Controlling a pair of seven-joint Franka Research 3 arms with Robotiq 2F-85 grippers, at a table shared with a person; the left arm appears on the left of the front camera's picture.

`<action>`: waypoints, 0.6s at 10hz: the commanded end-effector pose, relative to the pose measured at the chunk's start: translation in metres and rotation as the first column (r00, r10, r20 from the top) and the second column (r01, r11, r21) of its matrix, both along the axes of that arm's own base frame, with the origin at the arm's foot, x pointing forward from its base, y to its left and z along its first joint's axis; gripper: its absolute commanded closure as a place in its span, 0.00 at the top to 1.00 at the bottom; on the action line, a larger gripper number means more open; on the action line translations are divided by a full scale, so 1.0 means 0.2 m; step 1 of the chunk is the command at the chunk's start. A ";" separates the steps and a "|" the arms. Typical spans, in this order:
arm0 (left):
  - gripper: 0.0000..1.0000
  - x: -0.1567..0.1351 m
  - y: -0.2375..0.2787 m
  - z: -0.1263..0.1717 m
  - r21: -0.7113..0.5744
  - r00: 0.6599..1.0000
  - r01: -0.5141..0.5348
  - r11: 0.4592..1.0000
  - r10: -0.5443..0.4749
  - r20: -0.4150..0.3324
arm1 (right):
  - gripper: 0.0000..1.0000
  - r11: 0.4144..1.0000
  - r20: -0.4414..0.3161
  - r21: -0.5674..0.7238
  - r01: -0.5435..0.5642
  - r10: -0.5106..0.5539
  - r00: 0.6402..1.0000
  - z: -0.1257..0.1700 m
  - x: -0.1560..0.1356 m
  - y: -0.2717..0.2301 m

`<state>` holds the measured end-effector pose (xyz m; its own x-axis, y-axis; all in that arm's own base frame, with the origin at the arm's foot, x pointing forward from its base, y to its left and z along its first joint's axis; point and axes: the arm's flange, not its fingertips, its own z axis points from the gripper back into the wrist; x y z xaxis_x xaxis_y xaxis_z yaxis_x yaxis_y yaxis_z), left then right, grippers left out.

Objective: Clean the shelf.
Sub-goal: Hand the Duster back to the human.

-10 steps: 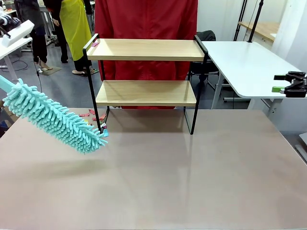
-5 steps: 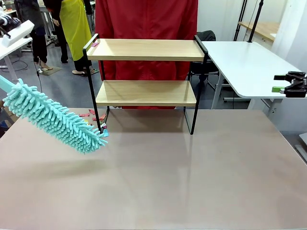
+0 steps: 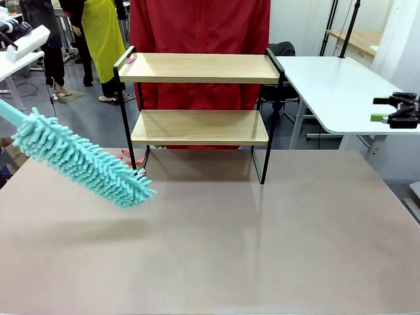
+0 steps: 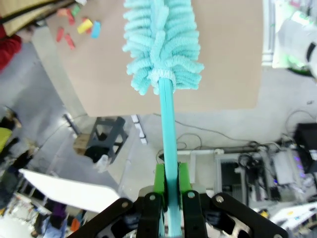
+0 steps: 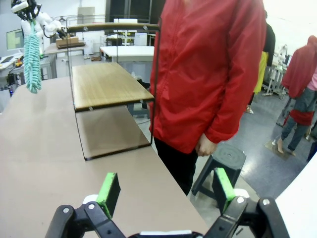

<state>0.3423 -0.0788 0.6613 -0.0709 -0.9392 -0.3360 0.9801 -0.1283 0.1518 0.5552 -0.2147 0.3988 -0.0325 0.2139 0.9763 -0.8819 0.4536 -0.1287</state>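
Observation:
The shelf (image 3: 200,69) stands at the table's far side, two light wooden boards in a black frame; the right wrist view shows the shelf (image 5: 106,84) from its end. A teal fluffy duster (image 3: 82,161) hangs slanted over the table's left part, its tip close to the shelf's front left leg. My left gripper (image 4: 168,196) is shut on the duster's teal handle (image 4: 167,129), the green pads pressed on both sides. My right gripper (image 3: 388,110) hovers at the far right, beside the white table, and its fingers stand wide open with nothing between them (image 5: 166,187).
A person in a red jacket (image 3: 197,26) stands right behind the shelf. Small coloured scraps (image 3: 131,159) lie on the brown table (image 3: 262,236) by the shelf's left leg, and a pink bit (image 3: 130,60) on the top board. A white table (image 3: 335,85) stands at right.
The duster has shifted a little to the right, its tip further past the shelf's left leg. The right gripper has risen slightly.

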 end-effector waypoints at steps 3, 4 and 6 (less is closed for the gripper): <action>0.13 -0.04 -0.04 -0.03 -0.243 1.000 -0.014 0.970 0.020 0.022 | 1.00 0.988 -0.049 -0.006 -0.157 0.157 0.986 0.28 -0.11 0.38; 0.13 -0.07 -0.04 -0.06 -0.309 1.000 -0.010 0.951 0.017 0.020 | 1.00 0.973 -0.076 0.010 -0.230 0.230 0.970 0.33 -0.16 0.49; 0.13 -0.12 -0.05 -0.16 -0.435 1.000 -0.013 0.900 0.022 0.015 | 1.00 0.948 -0.111 0.057 -0.314 0.318 0.941 0.43 -0.26 0.63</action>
<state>0.3288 -0.0937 0.6448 -0.0554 -0.9983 0.0180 0.9813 -0.0511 0.1858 0.5113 -0.0873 0.4724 -0.0255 0.1893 0.9816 -0.9830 0.1737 -0.0590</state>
